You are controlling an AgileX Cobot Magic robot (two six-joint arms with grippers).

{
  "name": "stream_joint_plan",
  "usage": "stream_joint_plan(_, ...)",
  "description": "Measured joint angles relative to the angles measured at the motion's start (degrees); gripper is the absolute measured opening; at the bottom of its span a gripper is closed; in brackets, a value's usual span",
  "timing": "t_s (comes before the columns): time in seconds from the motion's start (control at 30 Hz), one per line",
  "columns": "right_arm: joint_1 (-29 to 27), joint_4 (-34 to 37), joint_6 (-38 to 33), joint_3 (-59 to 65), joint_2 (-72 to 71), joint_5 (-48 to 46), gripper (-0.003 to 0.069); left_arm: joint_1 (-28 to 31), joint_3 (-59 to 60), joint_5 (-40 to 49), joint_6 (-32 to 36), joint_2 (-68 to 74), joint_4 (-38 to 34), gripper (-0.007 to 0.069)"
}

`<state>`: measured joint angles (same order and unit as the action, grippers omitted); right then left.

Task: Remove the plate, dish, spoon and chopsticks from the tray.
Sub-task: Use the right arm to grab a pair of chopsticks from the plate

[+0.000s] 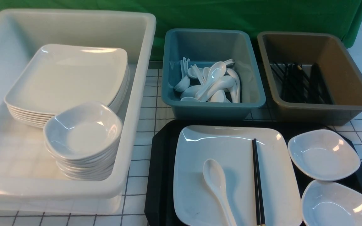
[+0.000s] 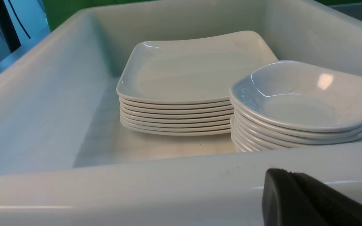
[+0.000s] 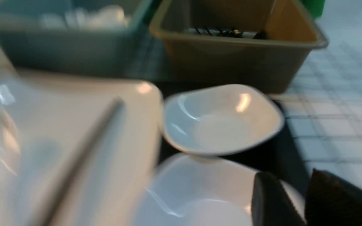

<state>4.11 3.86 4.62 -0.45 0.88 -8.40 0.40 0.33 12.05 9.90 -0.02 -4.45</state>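
Observation:
The black tray (image 1: 162, 163) lies at the front right. On it sits the large white plate (image 1: 225, 150), with the white spoon (image 1: 215, 182) and the black chopsticks (image 1: 257, 182) lying on it. Two small white dishes stand to the plate's right, one farther (image 1: 324, 155) and one nearer (image 1: 338, 205). My right gripper (image 3: 291, 179) shows only in its wrist view. It is open, its fingers apart over the nearer dish's (image 3: 200, 194) right rim, and the view is blurred. My left gripper (image 2: 290, 173) is shut and empty, just outside the white tub's near wall.
A big white tub (image 1: 137, 94) on the left holds a stack of plates (image 1: 68, 75) and a stack of dishes (image 1: 83, 131). Behind the tray stand a blue tub (image 1: 212, 108) with several spoons and a brown tub (image 1: 319, 113) with black chopsticks.

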Motion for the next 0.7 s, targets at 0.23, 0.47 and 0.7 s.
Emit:
stream_joint_plan(0.23, 0.0, 13.25, 30.38, 0.23, 0.0, 0.68, 0.0241, 0.0, 0.0, 0.0, -0.05, 0.0, 0.0, 0.0021)
stream_joint_plan(0.47, 0.13, 14.21, 33.93, -0.11, 0.0, 2.32, 0.0241, 0.0, 0.0, 0.0, -0.05, 0.0, 0.0, 0.0021)
stream_joint_plan(0.7, 2.37, 13.47, 14.31, -16.44, 4.15, 2.48, 0.0048, 0.0, 0.0, 0.0, -0.05, 0.0, 0.0, 0.0021)
